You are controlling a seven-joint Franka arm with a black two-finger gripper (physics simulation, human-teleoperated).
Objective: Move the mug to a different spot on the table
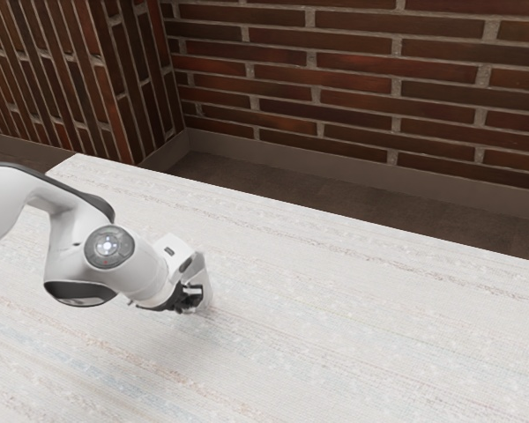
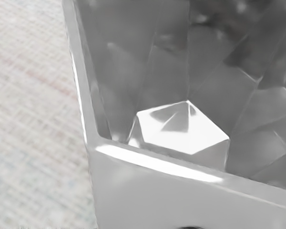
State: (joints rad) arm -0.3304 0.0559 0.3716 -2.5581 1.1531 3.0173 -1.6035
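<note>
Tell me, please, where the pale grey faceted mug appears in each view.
Exterior view: the pale grey faceted mug shows just beside the black pincer, left of centre.
Wrist view: the mug is close under the hand, seen looking into its hollow inside.
Shared landmark: the pale streaked tabletop beside the mug.

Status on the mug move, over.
Gripper low over the table, at the mug. Mug right under the hand, opening up. No obstacle seen nearby.
</note>
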